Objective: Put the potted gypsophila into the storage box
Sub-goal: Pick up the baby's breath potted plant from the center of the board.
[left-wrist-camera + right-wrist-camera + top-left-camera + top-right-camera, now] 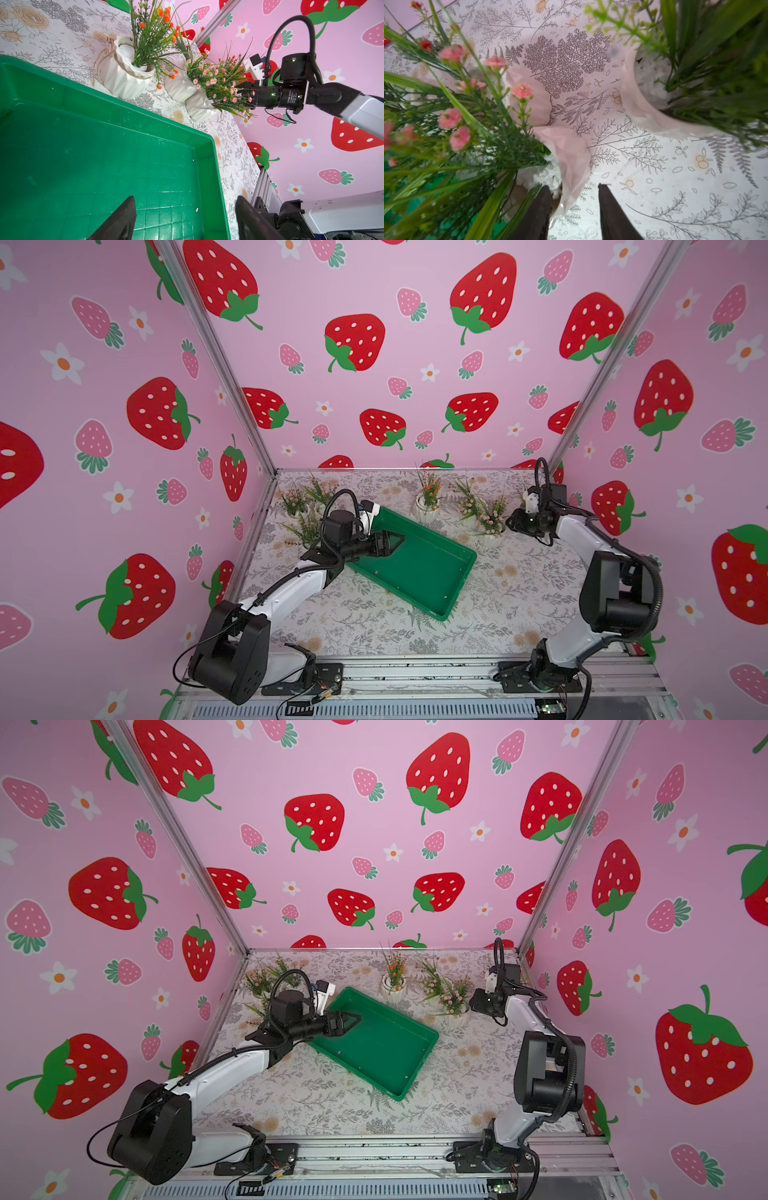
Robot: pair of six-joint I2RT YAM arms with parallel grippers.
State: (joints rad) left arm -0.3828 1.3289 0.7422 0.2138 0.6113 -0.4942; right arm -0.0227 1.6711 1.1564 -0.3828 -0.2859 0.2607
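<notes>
Left gripper (185,199) spread over storage box (104,158), right gripper (574,185) astride gypsophila pot (571,158)

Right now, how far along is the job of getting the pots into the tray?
Done: nothing; the tray is empty. In hand: the right gripper straddles the rim of a pink-flowered pot, jaws not yet clamped; the left gripper hangs open over the tray, holding nothing. Left: all seven pots, standing on the table.
</notes>
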